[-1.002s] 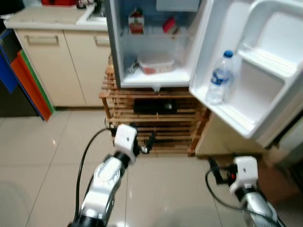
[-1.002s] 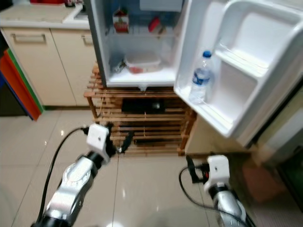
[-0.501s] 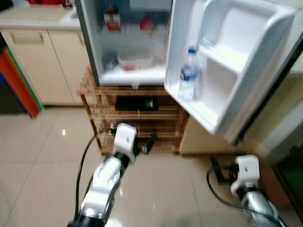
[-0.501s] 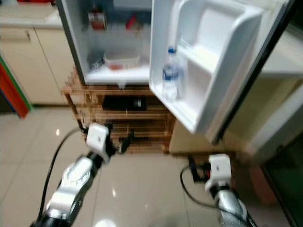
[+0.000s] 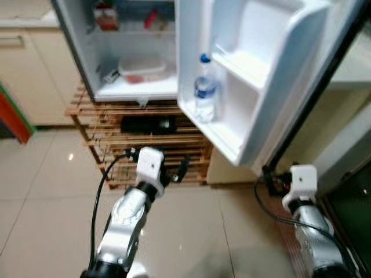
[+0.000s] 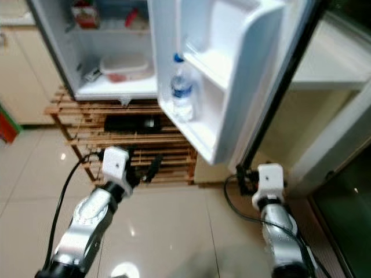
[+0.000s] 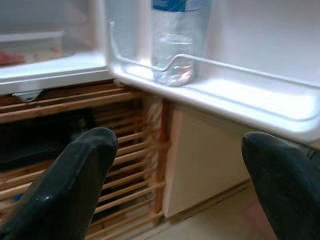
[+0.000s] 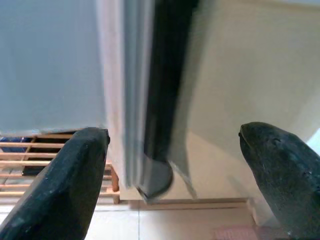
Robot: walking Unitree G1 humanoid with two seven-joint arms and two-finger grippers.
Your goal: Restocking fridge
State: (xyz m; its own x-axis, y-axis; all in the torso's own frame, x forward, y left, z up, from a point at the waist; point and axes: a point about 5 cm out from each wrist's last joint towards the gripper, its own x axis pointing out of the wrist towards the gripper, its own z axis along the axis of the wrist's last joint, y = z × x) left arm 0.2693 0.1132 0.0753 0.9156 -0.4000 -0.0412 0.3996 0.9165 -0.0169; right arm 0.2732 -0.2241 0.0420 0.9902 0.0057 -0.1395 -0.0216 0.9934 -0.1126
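Fridge stage of restocking: the small white fridge (image 5: 87,69) stands open on a slatted wooden rack (image 5: 145,147), its white moulded door (image 5: 266,75) swung wide. A clear plastic water bottle with a blue cap (image 5: 204,90) already stands in the lower door shelf, behind the rail. Neither arm carries stock. The left gripper (image 7: 175,185) hangs low before the rack, fingers spread wide and empty; the right gripper (image 8: 172,185), likewise spread and empty, sits just beside the door's dark outer edge (image 8: 167,95). By judgement, the step in hand is either fetching the next item or shutting the door; the latter calls for the right arm to press on that edge.

Head views show the interior: a lidded white container (image 5: 142,66) on the bottom shelf, a red carton (image 5: 105,16) above. The left wrist view alone shows the bottle's base seated behind the rail; the right wrist view, the door edge close up.
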